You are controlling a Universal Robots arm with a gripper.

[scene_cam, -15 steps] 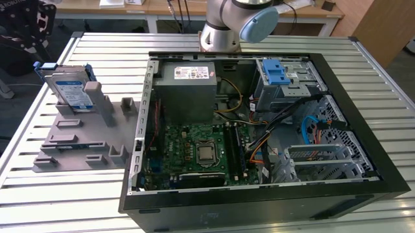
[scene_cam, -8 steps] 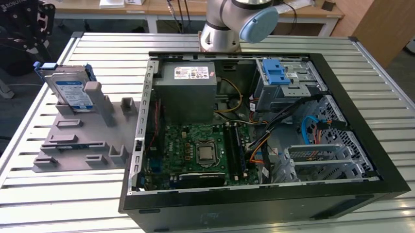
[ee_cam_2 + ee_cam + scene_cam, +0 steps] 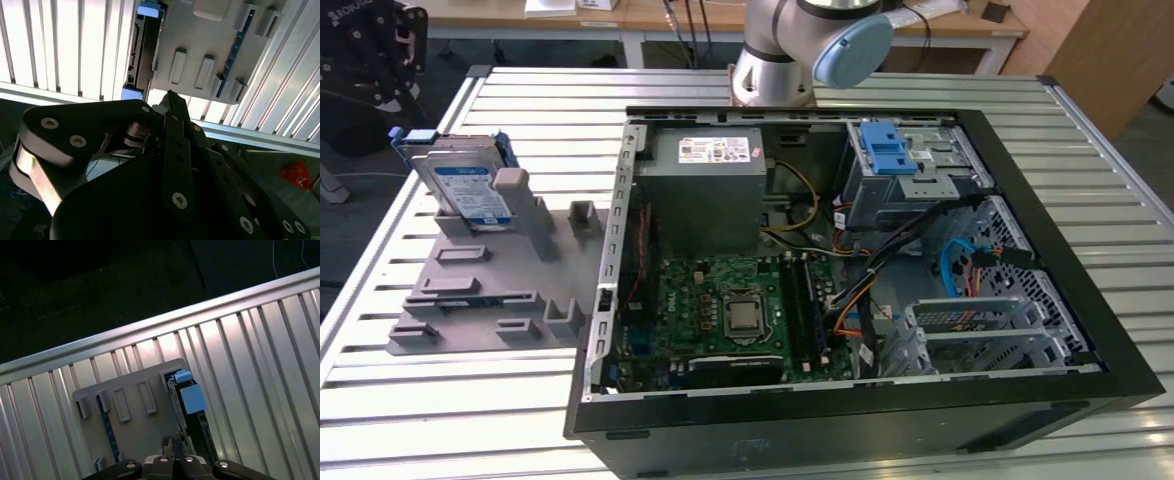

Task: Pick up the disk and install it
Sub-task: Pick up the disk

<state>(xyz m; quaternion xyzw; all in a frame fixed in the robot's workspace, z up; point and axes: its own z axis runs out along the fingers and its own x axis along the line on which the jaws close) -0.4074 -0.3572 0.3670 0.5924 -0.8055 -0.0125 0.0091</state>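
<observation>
Black linkage of our pincer (image 3: 170, 96) sits closest to the lens in both wrist views. Its 2 fingers meet at their tips with nothing between them, so we hold nothing.

Below the tips lies the grey holder (image 3: 494, 290), which rests on the slatted surface (image 3: 427, 420) at the exterior view's left, beside the open computer case (image 3: 854, 432). The disk (image 3: 464, 185) stands on edge in the holder's far end, label facing out. Its blue rails show at the sides and a grey post (image 3: 511, 188) stands just in front of it. In the second wrist view we see it edge-on, close beside the tips, just to their left.

We judge the pick not yet begun, and several things could spoil it. With the fingers closed, a descent would knock the tips onto the disk's upper edge and could tip it or shift the holder. If we come down off-centre, 1 finger may land on the post or a rail instead of the metal faces. Smooth metal held near an edge could swing or slip.

Inside the case, the drive cage (image 3: 927, 178) at the far right carries a blue latch (image 3: 887, 150). Loose cables (image 3: 947, 262) lie near it and could snag the disk.
</observation>
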